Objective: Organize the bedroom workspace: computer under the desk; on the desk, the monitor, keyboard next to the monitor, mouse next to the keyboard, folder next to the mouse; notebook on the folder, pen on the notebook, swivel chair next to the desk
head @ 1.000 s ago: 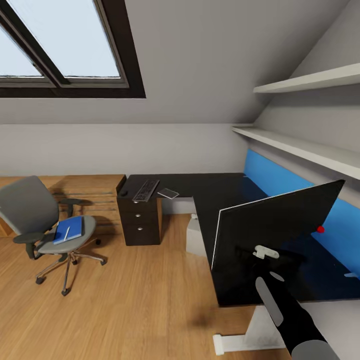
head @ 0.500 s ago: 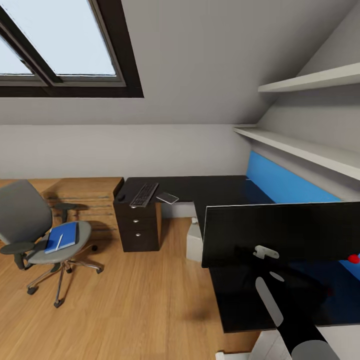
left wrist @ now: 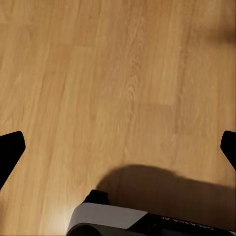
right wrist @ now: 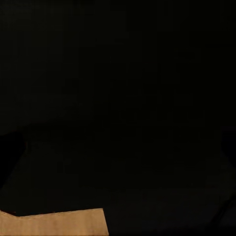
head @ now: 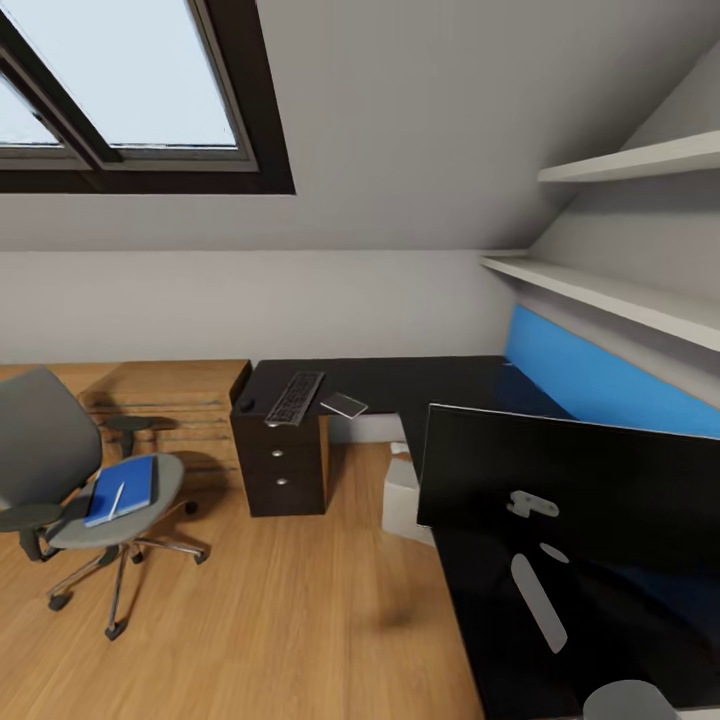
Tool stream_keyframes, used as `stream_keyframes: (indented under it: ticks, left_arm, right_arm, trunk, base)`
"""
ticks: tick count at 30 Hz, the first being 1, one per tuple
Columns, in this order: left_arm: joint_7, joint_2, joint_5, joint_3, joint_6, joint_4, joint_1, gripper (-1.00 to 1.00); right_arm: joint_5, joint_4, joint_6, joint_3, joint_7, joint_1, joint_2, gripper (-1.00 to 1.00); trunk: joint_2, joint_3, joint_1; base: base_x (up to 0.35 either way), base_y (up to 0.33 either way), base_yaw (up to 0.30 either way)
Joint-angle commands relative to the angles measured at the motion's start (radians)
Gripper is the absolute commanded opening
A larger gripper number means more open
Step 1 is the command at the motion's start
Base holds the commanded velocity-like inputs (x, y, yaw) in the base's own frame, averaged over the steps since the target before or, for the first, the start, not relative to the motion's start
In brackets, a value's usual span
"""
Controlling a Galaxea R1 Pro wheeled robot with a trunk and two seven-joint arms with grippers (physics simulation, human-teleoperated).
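Resting on the surface (head: 440, 385), monitor (head: 570, 480) and keyboard (head: 293, 396) seen; folder (head: 121, 488) left on chair (head: 60, 470); left gripper (left wrist: 118, 147) released, right unclear.

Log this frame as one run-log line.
phase: placing monitor | monitor: over desk, contact unclear | keyboard: on desk | folder: on swivel chair | left gripper: open, over floor
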Motion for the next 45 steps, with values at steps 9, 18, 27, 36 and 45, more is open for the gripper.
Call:
stream_keyframes:
  ticks: [9, 18, 27, 36, 45]
  left_arm:
    - [0.005, 0.0, 0.01, -0.009, -0.005, 0.0, -0.001, 1.0]
    - [0.005, 0.001, 0.01, -0.009, -0.004, 0.0, -0.001, 1.0]
    - [0.005, 0.0, 0.01, -0.01, -0.003, 0.0, -0.002, 1.0]
    - [0.004, -0.005, 0.016, -0.002, -0.009, 0.015, -0.002, 1.0]
    - [0.003, -0.004, 0.01, -0.005, -0.009, 0.015, -0.002, 1.0]
  right_arm:
    - [-0.008, -0.002, 0.003, 0.004, -0.009, -0.001, -0.001, 1.0]
    - [-0.008, -0.002, 0.003, 0.004, -0.009, -0.001, -0.001, 1.0]
    - [-0.008, -0.002, 0.003, 0.004, -0.009, -0.001, -0.001, 1.0]
    - [-0.043, 0.032, 0.03, 0.038, 0.025, -0.002, 0.001, 1.0]
    - [0.008, 0.083, -0.02, 0.011, -0.003, -0.002, 0.052, 1.0]
  trunk:
    - [-0.002, -0.002, 0.001]
    - [-0.002, -0.002, 0.001]
    - [-0.002, -0.002, 0.001]
    - [-0.002, -0.002, 0.001]
    - [-0.002, -0.002, 0.001]
  base:
    - [0.324, 0.006, 0.0]
    - [0.261, 0.01, 0.0]
    - [-0.173, 0.18, 0.0]
    - [-0.118, 0.01, 0.0]
    - [-0.266, 0.0, 0.0]
